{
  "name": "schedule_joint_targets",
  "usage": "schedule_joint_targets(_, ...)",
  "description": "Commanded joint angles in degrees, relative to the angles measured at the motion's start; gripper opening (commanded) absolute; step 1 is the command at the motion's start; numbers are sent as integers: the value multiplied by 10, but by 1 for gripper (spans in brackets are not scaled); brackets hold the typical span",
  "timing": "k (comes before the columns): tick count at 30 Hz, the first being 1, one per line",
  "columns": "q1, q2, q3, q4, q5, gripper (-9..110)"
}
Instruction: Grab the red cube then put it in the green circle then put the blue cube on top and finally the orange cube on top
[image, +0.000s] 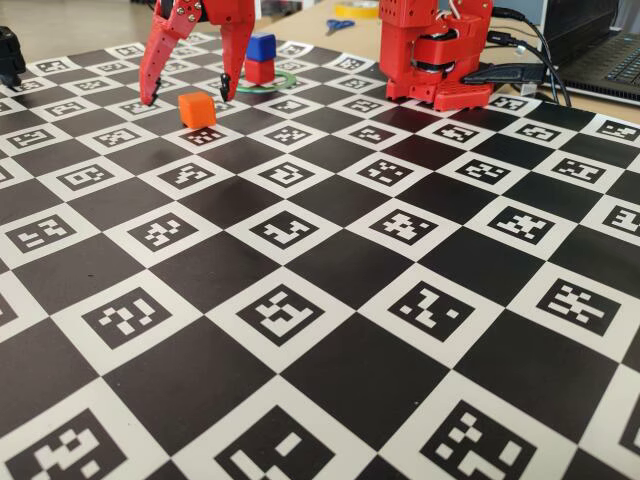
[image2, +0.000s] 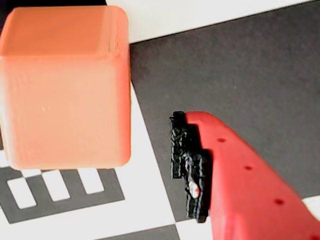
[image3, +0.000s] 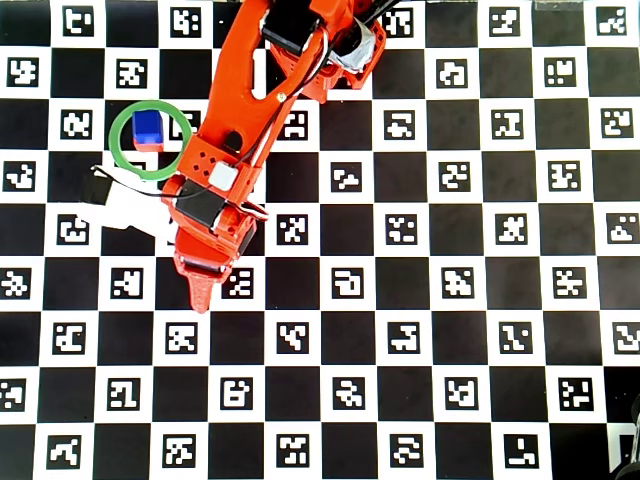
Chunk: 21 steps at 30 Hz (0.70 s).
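We're on the last step: red and blue are stacked, orange still to go.

Nearest to us in the fixed view, the orange cube sits flat on the checkered marker board that covers the worktop, toward the board's far left corner. The gripper hangs right over it, fingers spread wide, one tip on each side of the cube and just behind it, neither touching as far as we can tell. The wrist view agrees: orange cube fills the upper left, one red finger with its black pad is just beside it with a clear gap. The overhead view hides the orange cube under the arm.

Just beyond, the blue cube sits on the red cube, both inside the green circle. From above the blue cube looks roughly centred in the green circle, slightly toward its far edge.

Next move, as we judge it: drop a touch, centre the cube between the tips, close, lift clear above stack height, then carry across. The stack is close by, so we should watch the far finger.
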Motion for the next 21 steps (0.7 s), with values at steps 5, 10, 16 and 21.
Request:
schedule_joint_targets(5,15,8,-7,-22,-11,43)
schedule_joint_targets(10,17,-2,-7,-32,-14,39)
schedule_joint_targets(16,12,-6,-5,-34,-11,37)
schedule_joint_targets(21,8,-7,-4,-36,-9,32)
